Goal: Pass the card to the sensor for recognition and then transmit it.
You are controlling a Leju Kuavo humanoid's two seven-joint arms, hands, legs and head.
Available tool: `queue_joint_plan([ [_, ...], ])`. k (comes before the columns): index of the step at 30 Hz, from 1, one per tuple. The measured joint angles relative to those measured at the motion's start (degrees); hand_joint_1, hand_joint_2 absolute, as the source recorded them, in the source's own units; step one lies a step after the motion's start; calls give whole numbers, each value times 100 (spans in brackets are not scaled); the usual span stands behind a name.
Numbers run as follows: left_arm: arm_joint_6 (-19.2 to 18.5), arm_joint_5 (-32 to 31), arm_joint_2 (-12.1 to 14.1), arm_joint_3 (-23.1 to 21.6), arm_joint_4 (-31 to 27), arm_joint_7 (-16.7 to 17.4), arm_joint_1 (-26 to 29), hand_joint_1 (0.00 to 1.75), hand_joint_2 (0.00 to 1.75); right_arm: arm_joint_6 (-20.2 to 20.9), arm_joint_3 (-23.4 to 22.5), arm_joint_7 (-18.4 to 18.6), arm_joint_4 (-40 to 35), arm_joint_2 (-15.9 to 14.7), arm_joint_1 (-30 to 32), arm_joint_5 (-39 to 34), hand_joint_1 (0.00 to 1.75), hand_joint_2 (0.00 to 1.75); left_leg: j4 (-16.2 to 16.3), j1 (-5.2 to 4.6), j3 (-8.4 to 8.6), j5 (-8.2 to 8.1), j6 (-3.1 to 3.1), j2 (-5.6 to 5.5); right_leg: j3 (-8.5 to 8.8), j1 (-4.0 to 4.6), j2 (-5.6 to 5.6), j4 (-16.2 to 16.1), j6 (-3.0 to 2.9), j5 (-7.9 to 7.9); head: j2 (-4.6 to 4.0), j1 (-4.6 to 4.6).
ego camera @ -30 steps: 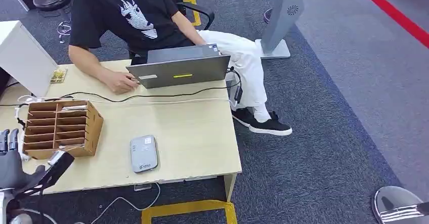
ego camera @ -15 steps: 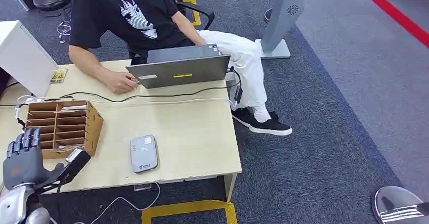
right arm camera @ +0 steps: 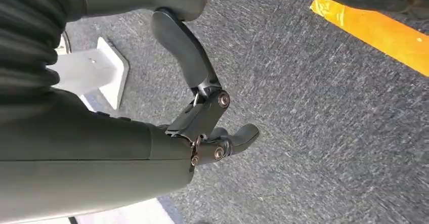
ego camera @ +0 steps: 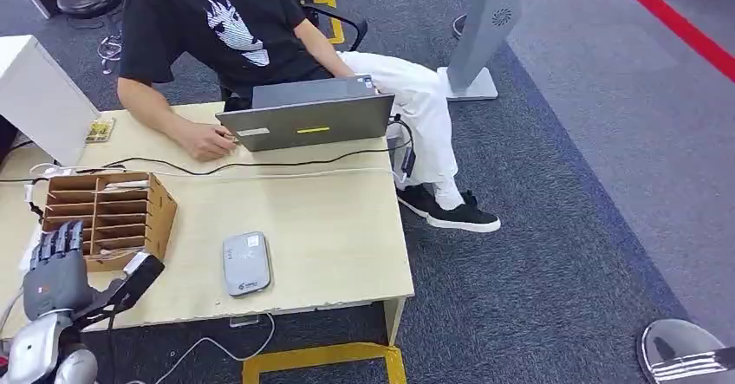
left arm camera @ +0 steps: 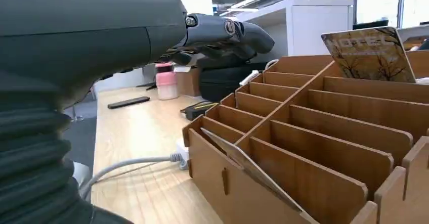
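Standing upright in a rear slot of the wooden card rack (left arm camera: pixel 324 133), the card (left arm camera: pixel 372 54) with a tree print shows its face in the left wrist view; another flat card leans in a front compartment. From the head view the rack (ego camera: pixel 113 215) sits near the left end of the pale wooden counter (ego camera: pixel 329 228), and the grey card sensor (ego camera: pixel 246 263) lies flat on the counter to its right, apart from it. The left hand (ego camera: pixel 59 267) hovers just at the rack's near edge, released, fingers stretched forward and thumb out to the side, grasping nothing. The right hand (right arm camera: pixel 212 128) hangs over grey carpet with its fingers loosely spread and nothing in them. Across the counter a person (ego camera: pixel 208 29) in a black shirt sits at a grey laptop (ego camera: pixel 308 120), one hand resting on the counter beside it, a black cable running past
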Motion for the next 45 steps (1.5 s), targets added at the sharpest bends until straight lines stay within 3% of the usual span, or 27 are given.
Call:
queue_joint_plan([
  [17,164,-44,-111,0,546,11,-184,0,175,-70,18,-105,0,0,4,-87,0,175,0,0,0,0,0,1,0,0,1,0,0,0,0,-2],
  [18,166,-35,-116,0,559,2,-185,77,175,-70,20,-109,0,0,5,-96,0,175,0,0,0,0,0,0,0,0,1,0,0,0,0,-2],
  [19,170,-35,-127,0,577,-4,-187,175,175,-70,22,-116,0,0,4,-105,0,175,0,0,0,0,0,0,0,0,1,0,0,0,0,-2],
  [45,402,-59,-181,2,675,65,-208,175,175,-94,109,-120,0,0,11,-142,0,175,-1,0,-1,0,0,0,1,0,-1,0,0,0,0,-2],
])
